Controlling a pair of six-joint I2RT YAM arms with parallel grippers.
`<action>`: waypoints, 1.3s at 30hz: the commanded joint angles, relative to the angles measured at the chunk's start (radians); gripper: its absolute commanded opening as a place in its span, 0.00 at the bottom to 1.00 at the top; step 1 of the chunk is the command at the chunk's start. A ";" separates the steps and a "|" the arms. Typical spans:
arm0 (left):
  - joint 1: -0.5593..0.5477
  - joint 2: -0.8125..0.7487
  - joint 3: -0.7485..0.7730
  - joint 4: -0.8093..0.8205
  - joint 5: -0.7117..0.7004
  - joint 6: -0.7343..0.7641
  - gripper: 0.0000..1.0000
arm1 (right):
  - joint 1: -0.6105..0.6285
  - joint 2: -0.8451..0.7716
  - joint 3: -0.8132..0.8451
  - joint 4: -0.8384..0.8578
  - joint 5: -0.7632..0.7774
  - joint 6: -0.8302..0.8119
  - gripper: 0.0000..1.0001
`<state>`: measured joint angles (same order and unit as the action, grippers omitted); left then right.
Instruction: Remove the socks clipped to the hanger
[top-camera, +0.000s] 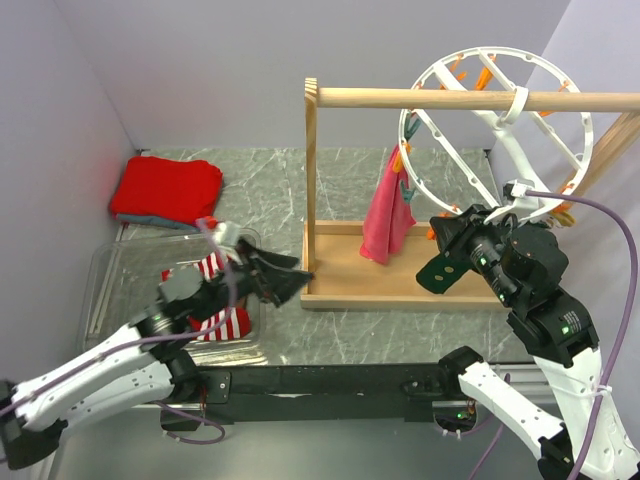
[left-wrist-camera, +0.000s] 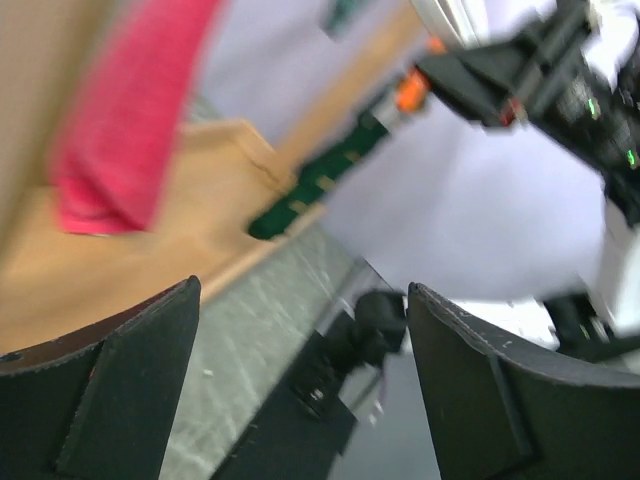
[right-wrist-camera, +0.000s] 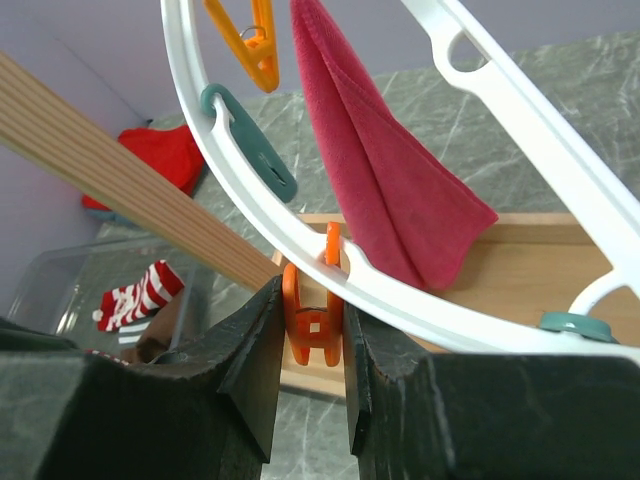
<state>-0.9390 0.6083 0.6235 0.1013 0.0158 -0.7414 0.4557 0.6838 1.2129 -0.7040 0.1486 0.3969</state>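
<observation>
Right end effector (right-wrist-camera: 312, 303) clamps orange clip (right-wrist-camera: 326, 250); green sock (top-camera: 437, 271) dangles down-left; left end effector (left-wrist-camera: 302, 292) apart.

Hanger (right-wrist-camera: 400, 305): white spoked ring, hung tilted on wooden rail (top-camera: 420, 97). Dark green sock (top-camera: 440, 270) dangles at orange clip (right-wrist-camera: 312, 320). Red-and-white striped socks (top-camera: 228, 323) lie in clear tray (top-camera: 105, 290).

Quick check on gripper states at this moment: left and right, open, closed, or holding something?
Left gripper: open, holding nothing.
Right gripper: closed on the small orange plastic clip on the white plastic ring-shaped hanger.
</observation>
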 joint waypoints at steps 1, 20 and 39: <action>-0.026 0.148 -0.015 0.368 0.280 -0.007 0.87 | 0.006 0.028 0.030 0.008 -0.089 0.022 0.00; -0.425 0.933 0.378 0.572 -0.401 0.591 0.96 | 0.005 0.019 0.036 0.011 -0.146 0.059 0.00; -0.336 1.352 0.763 0.546 -0.229 0.648 0.96 | 0.005 -0.024 0.027 -0.026 -0.146 0.057 0.01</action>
<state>-1.2999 1.9469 1.3380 0.6224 -0.3229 -0.0696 0.4515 0.6651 1.2251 -0.6956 0.0700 0.4500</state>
